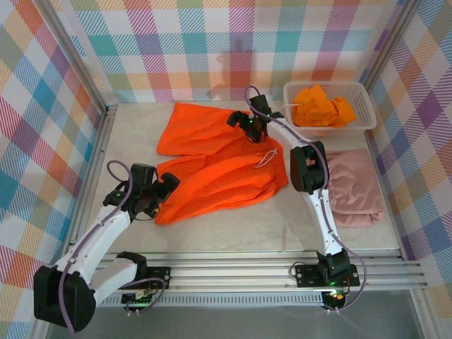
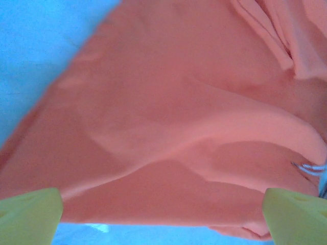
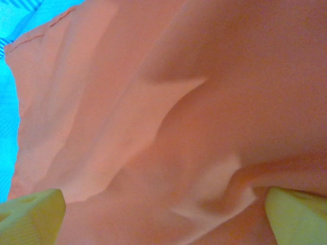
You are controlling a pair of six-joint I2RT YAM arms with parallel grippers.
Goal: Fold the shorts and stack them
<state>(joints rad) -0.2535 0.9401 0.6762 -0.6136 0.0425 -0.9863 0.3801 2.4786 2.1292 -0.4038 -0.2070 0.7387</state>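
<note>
Soft creased orange shorts [image 1: 212, 176], rumpled, w/ thin white drawstring [image 1: 267, 157] looped.

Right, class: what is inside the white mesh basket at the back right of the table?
A crumpled pair of yellow-orange shorts lies in the white basket. The basket floor and anything beneath the cloth are covered, so they cannot be seen.

Top camera above and behind, looking down on the whole bench [image 1: 233, 236], wrist cameras close on, seemingly, shared orange shorts [image 1: 219, 176].
</note>
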